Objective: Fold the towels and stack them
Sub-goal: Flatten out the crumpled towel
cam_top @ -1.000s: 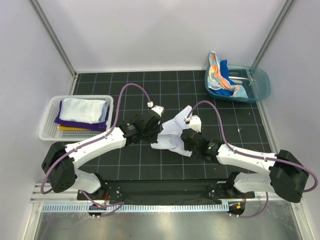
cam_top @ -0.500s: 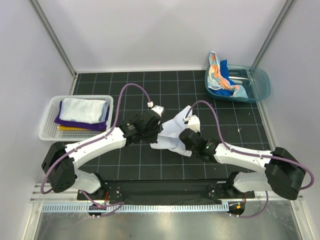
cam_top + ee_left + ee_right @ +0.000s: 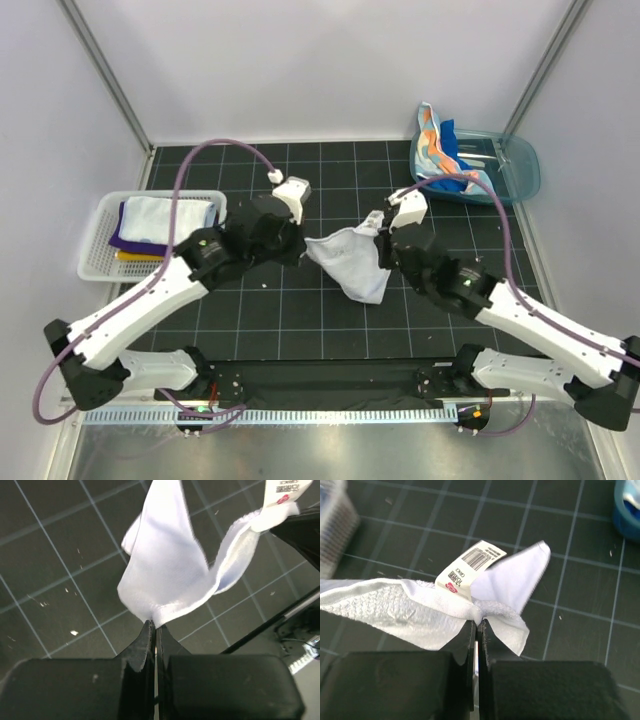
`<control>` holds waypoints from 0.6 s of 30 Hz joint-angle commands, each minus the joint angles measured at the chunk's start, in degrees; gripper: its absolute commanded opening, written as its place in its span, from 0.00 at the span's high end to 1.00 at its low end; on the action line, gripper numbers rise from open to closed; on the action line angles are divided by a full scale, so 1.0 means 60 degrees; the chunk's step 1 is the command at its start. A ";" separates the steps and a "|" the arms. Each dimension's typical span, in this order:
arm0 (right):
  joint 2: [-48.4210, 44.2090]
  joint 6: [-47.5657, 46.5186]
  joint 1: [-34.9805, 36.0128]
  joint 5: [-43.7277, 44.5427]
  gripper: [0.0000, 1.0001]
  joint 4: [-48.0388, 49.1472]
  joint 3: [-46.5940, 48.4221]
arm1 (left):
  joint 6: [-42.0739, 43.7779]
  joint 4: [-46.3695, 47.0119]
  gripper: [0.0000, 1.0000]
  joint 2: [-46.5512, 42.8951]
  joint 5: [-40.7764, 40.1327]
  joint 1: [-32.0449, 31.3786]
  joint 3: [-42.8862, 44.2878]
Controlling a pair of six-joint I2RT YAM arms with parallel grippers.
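A plain white towel (image 3: pixel 352 262) hangs in the air between my two grippers over the middle of the black grid mat. My left gripper (image 3: pixel 303 245) is shut on its left corner (image 3: pixel 156 616). My right gripper (image 3: pixel 384 232) is shut on its right corner (image 3: pixel 479 614), next to a barcode tag (image 3: pixel 465 570). The towel sags to a point between them. Folded towels, white on purple on yellow (image 3: pixel 165 225), lie stacked in the white mesh basket (image 3: pixel 95 262) at the left. A spotted light blue towel and a bright blue one (image 3: pixel 445 155) lie crumpled in the teal tub (image 3: pixel 525 175).
The basket stands at the mat's left edge and the tub at the back right corner. Grey walls and metal posts close in the back and sides. Purple cables loop above both arms.
Both grippers have risen, lifting the white towel off the mat. It was bunched on the mat between them and now hangs stretched in the air.
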 commanded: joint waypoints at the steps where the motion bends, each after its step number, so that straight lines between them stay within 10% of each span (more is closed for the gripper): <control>1: -0.0507 -0.1031 0.0038 -0.0847 0.99 -0.0413 0.1256 | 0.0849 -0.0806 1.00 -0.0577 -0.0048 0.0030 0.1449; 18: -0.1080 -0.2762 0.0038 -0.3557 0.99 -0.0633 0.5180 | 0.2536 -0.1730 1.00 -0.1457 0.1065 0.0030 0.5537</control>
